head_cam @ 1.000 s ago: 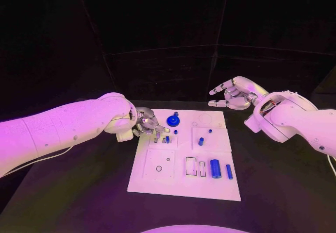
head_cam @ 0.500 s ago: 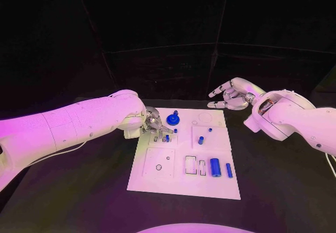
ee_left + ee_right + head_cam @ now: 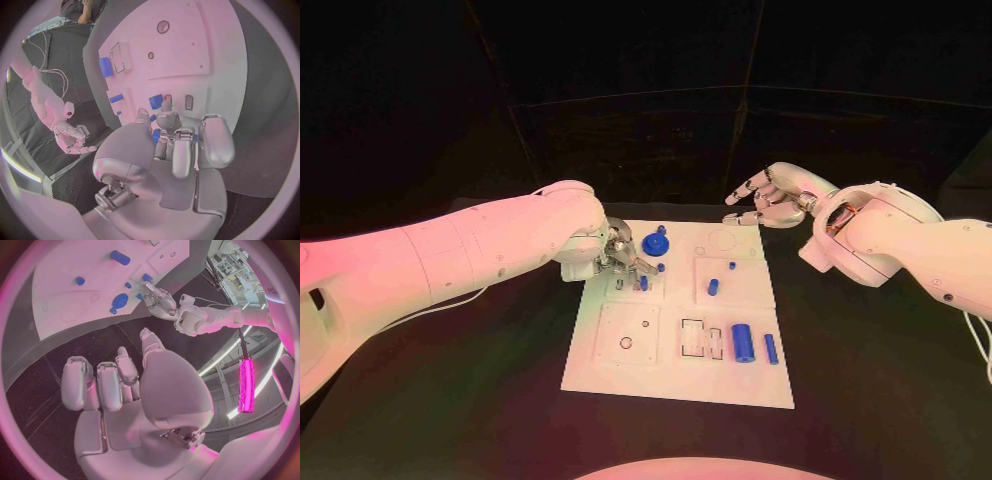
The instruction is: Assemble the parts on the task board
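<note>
Left hand fingertips on a blue part on unlabelled task board, grasp unclear; right hand released, empty.

Parts on task board, mid-table.

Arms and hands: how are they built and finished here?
Both arms have smooth white rounded shells. The left arm trails a thin pale cable. Left hand and right hand are silver, jointed metal with pale finger segments.
</note>
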